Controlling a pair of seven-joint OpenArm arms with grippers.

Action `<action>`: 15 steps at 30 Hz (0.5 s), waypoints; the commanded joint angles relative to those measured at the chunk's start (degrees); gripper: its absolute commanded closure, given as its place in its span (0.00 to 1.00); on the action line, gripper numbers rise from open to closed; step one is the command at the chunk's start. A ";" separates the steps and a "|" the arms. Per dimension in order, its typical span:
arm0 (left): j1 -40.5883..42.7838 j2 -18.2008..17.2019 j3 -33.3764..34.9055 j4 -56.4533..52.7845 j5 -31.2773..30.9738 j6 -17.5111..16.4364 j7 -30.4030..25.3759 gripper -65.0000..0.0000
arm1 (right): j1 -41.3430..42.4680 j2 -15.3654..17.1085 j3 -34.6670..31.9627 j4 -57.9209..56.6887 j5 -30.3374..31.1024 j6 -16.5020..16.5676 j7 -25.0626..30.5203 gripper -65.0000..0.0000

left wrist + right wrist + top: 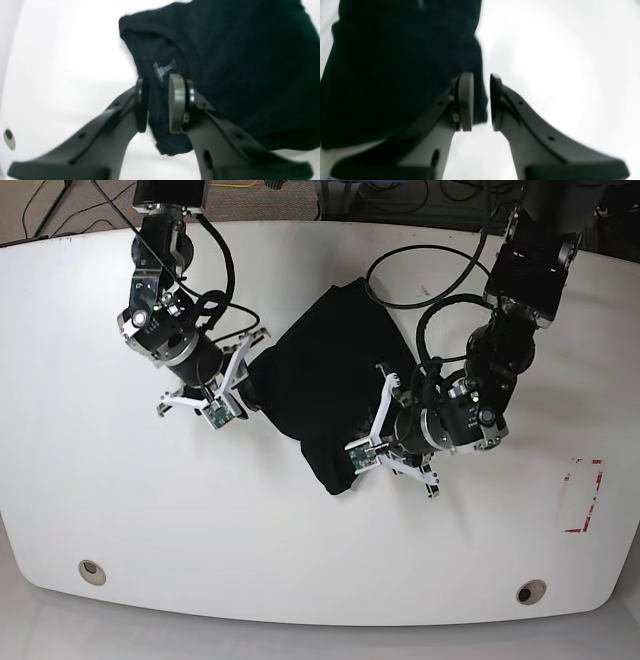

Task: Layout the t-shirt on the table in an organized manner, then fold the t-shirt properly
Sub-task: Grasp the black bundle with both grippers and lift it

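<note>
The black t-shirt [330,370] lies bunched in the middle of the white table [300,560], held by neither gripper. In the left wrist view my left gripper [158,105] is part shut and empty above the t-shirt [237,62] near the collar, just below the neck label. In the base view the left gripper [372,425] sits at the shirt's right side. My right gripper [481,102] has a dark edge of the t-shirt [395,70] on the table below its narrowly set, empty pads. From the base view, the right gripper [248,375] is at the shirt's left corner.
Two round grommet holes [92,571] [530,591] sit near the table's front edge; one grommet hole [9,138] also shows in the left wrist view. A red-outlined rectangle mark [580,495] is at the right. Cables run behind the far edge.
</note>
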State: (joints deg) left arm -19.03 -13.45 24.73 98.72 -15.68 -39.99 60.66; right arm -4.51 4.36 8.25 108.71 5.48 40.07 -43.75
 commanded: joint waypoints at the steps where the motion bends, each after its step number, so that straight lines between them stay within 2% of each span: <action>1: 1.93 -0.57 -1.48 2.34 -0.19 -0.01 1.09 0.82 | 2.54 -0.62 0.06 -1.15 0.55 -0.07 1.42 0.83; 8: 10.72 1.37 -5.52 3.66 0.08 -0.01 1.62 0.82 | 7.63 -1.06 -0.03 -10.38 0.55 -0.07 1.77 0.83; 10: 12.83 1.89 -6.75 3.39 0.17 -0.01 1.53 0.82 | 8.69 -1.06 -0.03 -13.63 0.55 -0.07 3.18 0.83; 15: 16.17 2.07 -8.16 0.84 0.17 -0.01 1.36 0.82 | 9.13 -0.89 -0.03 -22.33 0.46 -0.07 11.00 0.83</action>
State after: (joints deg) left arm -2.31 -11.00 17.06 99.94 -15.51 -40.07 62.94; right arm 3.88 3.18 8.21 88.51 5.23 39.92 -35.83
